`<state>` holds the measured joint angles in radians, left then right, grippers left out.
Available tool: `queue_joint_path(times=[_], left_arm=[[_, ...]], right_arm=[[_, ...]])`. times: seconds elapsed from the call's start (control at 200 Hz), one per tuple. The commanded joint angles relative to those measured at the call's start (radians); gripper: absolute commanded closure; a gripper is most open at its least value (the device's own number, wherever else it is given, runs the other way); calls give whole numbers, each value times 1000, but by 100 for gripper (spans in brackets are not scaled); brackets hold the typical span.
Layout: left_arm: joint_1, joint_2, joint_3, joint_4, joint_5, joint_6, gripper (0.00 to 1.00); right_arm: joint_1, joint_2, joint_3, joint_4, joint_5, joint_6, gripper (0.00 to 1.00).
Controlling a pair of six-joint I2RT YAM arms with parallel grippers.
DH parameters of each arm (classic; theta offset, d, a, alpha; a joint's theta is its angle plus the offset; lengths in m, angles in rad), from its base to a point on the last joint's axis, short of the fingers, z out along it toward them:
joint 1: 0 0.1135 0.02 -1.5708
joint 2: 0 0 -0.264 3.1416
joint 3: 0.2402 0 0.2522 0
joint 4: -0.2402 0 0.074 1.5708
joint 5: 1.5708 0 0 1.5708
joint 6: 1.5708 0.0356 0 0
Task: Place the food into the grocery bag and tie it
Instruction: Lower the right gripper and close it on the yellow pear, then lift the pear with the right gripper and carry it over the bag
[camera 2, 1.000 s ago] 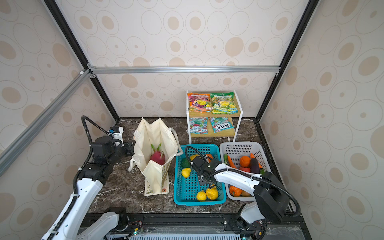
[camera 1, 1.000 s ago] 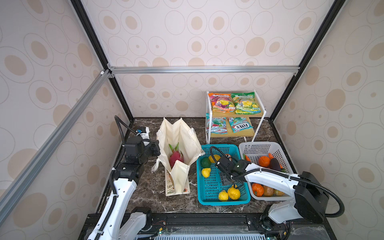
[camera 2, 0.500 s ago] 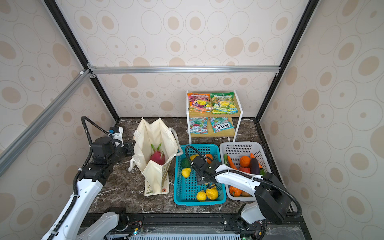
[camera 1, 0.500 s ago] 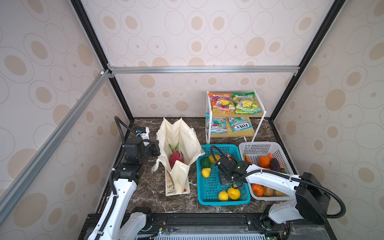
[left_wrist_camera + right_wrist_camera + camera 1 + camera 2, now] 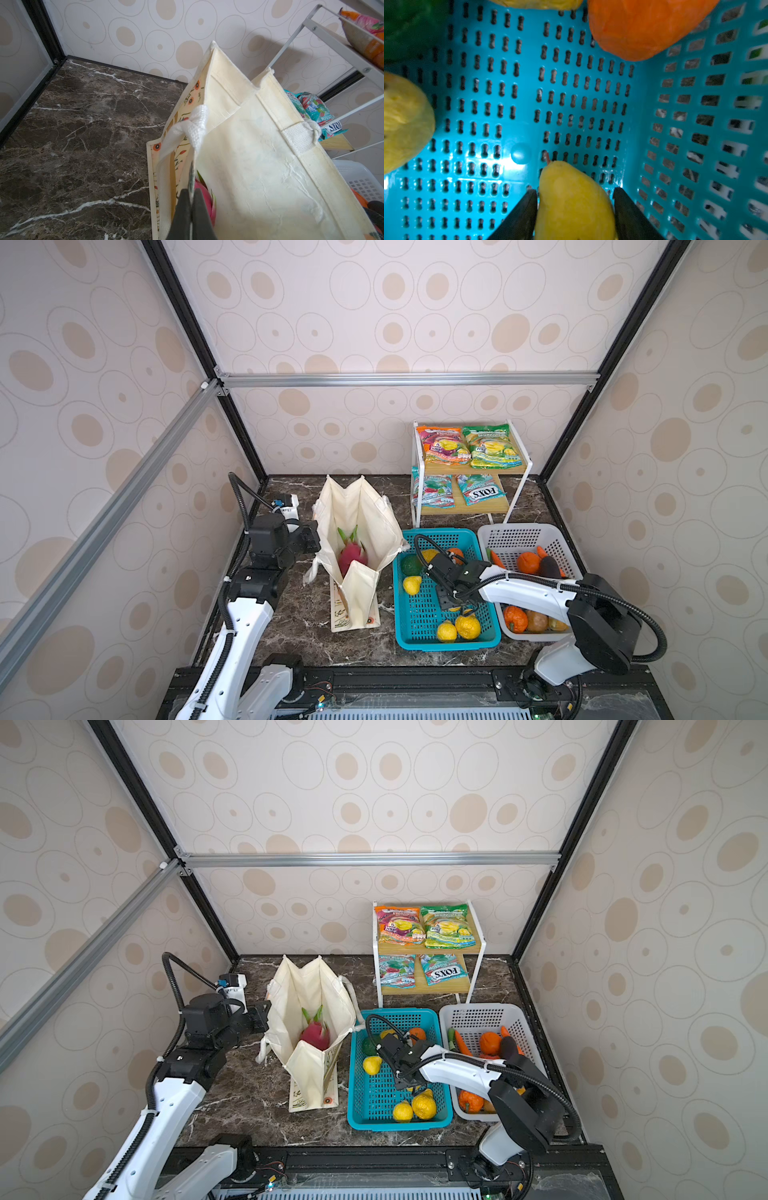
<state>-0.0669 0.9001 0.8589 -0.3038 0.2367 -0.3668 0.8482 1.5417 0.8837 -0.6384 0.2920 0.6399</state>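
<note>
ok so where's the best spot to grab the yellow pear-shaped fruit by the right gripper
Take the yellow fruit across its wide belly, coming down from above with the right gripper, one finger on each flank. It lies on its side on the teal basket floor, narrow stem end pointing away from the fingers; the neck tapers and would likely slip.

Enclosure: walls papered cream with tan ovals in thin rings. Landmark: two-tier rack point(image 5: 478, 509), white metal frame and wooden boards, standing against the back wall point(image 5: 374, 323). Tabletop point(image 5: 307, 614) is dark brown marble with white veins, spreading in front of the rack and to its left. Black corner post point(image 5: 572, 427) just right of the rack. Aluminium rail point(image 5: 407, 379) crosses the back wall above the rack; a second rail point(image 5: 124, 497) slants along the left wall point(image 5: 62, 364). Light even and diffuse. Left wrist view: soft grey shadow on the wall behind the rack.
</note>
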Motion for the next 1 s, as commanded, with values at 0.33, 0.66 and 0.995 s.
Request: queue_joint_path(times=[0.33, 0.66, 0.995], left_arm=[[4, -22, 3, 0, 3, 0, 100], [3, -20, 3, 10, 15, -3, 100], [4, -19, 2, 12, 38, -2, 100]], right_arm=[[5, -58, 12, -64, 7, 9, 49], [8, -224, 150, -170, 34, -23, 49], [8, -264, 468, -200, 43, -155, 49]])
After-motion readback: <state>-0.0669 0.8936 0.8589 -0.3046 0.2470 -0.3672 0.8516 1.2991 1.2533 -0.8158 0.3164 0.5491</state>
